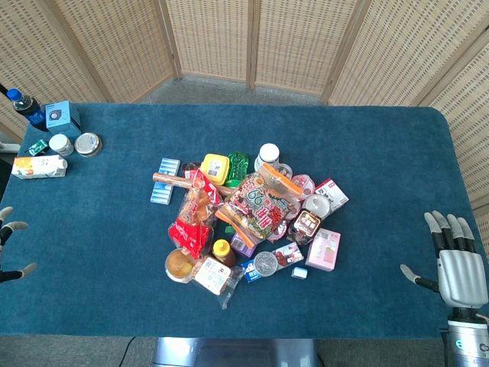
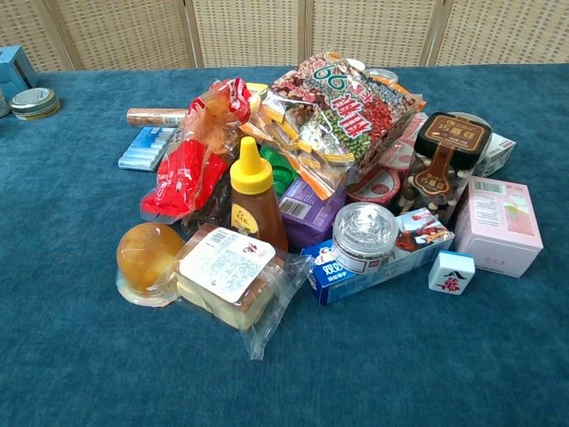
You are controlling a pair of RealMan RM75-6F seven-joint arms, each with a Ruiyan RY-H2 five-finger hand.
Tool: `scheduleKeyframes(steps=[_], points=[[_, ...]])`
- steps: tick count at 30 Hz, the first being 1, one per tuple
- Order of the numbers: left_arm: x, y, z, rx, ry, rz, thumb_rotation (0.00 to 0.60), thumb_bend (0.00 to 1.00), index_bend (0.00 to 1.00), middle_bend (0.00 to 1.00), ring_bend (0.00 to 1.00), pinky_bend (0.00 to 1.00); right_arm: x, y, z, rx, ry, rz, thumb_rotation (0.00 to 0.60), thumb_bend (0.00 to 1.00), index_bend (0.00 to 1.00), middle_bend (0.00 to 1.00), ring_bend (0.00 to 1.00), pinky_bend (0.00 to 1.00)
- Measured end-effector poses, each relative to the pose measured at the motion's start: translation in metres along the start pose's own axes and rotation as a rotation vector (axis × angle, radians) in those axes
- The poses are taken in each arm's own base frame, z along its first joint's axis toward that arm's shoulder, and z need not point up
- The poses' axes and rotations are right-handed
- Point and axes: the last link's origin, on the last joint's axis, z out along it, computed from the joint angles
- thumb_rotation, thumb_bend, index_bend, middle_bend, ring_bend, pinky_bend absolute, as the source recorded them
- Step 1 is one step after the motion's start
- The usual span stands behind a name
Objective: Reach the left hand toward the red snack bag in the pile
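Left hand [image 1: 11,248]: at far left edge of head view, only fingertips visible, spread. Right hand [image 1: 457,264]: lower right, palm down, fingers extended and apart, holding nothing.

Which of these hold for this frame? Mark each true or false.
1. The left hand grips the red snack bag. False: it is at the table's left edge, apart from the pile, holding nothing.
2. The right hand is open, fingers spread. True.
3. The honey bottle stands upright beside the red snack bag. True.
4. The pink box lies on the pile's left side. False: it is on the right.
5. A milk carton lies by the table's left edge. True.
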Motion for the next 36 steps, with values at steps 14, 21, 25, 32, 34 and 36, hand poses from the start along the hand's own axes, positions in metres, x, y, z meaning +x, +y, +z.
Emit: scheduleKeyframes(steps=[14, 21, 25, 32, 34, 36], points=[[-0.007, 0.003, 0.011, -0.015, -0.02, 0.027, 0.6, 0.0, 0.03, 0.0, 0.0, 0.08, 0.0, 0.002, 0.001, -0.01, 0.0, 0.0, 0.5, 0.0, 0.0, 0.0, 0.0, 0.0], [-0.014, 0.028, 0.045, -0.08, -0.052, 0.079, 0.6, 0.0, 0.0, 0.0, 0.0, 0.07, 0.0, 0.002, 0.001, -0.011, 0.001, -0.004, 0.495, 0.0, 0.0, 0.0, 0.0, 0.0], [-0.015, 0.052, 0.068, -0.127, -0.063, 0.097, 0.6, 0.0, 0.0, 0.0, 0.0, 0.07, 0.0, 0.003, 0.001, -0.012, 0.002, -0.003, 0.497, 0.0, 0.0, 0.0, 0.0, 0.0], [-0.021, 0.112, 0.097, -0.26, -0.074, 0.142, 0.6, 0.0, 0.0, 0.0, 0.0, 0.07, 0.002, 0.004, 0.002, -0.017, 0.007, 0.006, 0.497, 0.0, 0.0, 0.0, 0.0, 0.0], [-0.025, 0.134, 0.1, -0.317, -0.071, 0.152, 0.6, 0.0, 0.0, 0.0, 0.0, 0.07, 0.003, 0.004, 0.002, -0.016, 0.008, 0.008, 0.497, 0.0, 0.0, 0.0, 0.0, 0.0], [-0.027, 0.149, 0.101, -0.367, -0.064, 0.155, 0.6, 0.0, 0.0, 0.0, 0.0, 0.06, 0.004, 0.004, 0.002, -0.016, 0.009, 0.011, 0.499, 0.0, 0.0, 0.0, 0.0, 0.0]])
